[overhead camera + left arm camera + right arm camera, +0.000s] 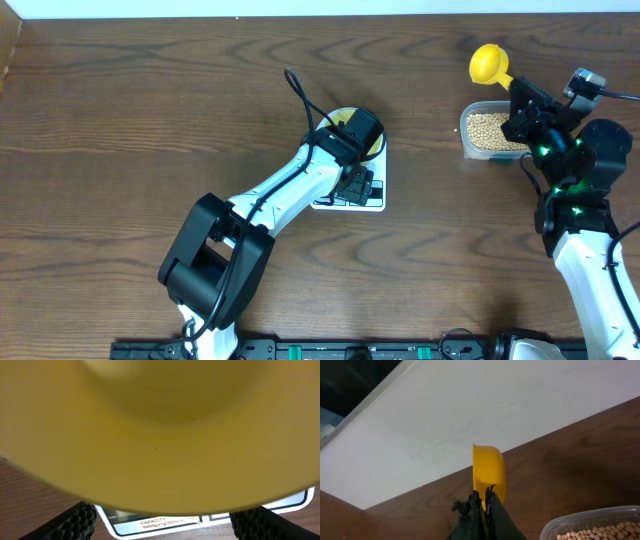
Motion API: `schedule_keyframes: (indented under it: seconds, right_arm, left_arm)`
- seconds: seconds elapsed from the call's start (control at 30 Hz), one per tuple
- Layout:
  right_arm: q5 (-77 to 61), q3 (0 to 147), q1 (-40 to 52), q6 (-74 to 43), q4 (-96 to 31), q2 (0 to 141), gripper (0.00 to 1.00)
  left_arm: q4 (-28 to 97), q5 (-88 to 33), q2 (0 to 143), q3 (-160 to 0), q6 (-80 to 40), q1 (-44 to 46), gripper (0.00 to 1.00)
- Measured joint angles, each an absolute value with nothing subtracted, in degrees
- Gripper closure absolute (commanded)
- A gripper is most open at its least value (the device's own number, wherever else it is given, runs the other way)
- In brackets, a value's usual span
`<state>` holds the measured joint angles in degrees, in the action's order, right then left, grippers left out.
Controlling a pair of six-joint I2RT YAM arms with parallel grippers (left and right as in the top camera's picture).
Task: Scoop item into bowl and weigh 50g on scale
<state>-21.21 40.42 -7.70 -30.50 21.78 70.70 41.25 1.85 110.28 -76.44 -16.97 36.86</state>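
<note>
Pale-yellow bowl [160, 435] sitting upright on white scale [150, 522], tan beans [490, 128] lying piled well right of scale.

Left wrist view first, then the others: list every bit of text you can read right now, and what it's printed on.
"CAPACITY": front panel of the scale, left wrist view.
"10000g x 1g/353oz x": the line beneath it; its end is too blurred to read.
"ZERO": small label at the panel's left, barely legible.
Overhead and right wrist views: no readable text; the yellow scoop is plain.
</note>
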Motion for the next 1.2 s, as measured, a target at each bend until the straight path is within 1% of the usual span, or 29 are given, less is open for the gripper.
schedule_keyframes:
  seconds: [0.93, 1.2]
  right_arm:
    - [-21.21, 40.42, -7.73, -30.5, 21.69, 70.7, 0.99]
    - [-21.21, 40.42, -7.7, -30.5, 21.65, 70.7, 0.99]
  left_arm:
    - [40.01, 1.91, 112.51, -76.44, -16.97, 36.86, 0.12]
    - [40.01, 3.84, 112.51, -76.44, -16.97, 36.86, 0.12]
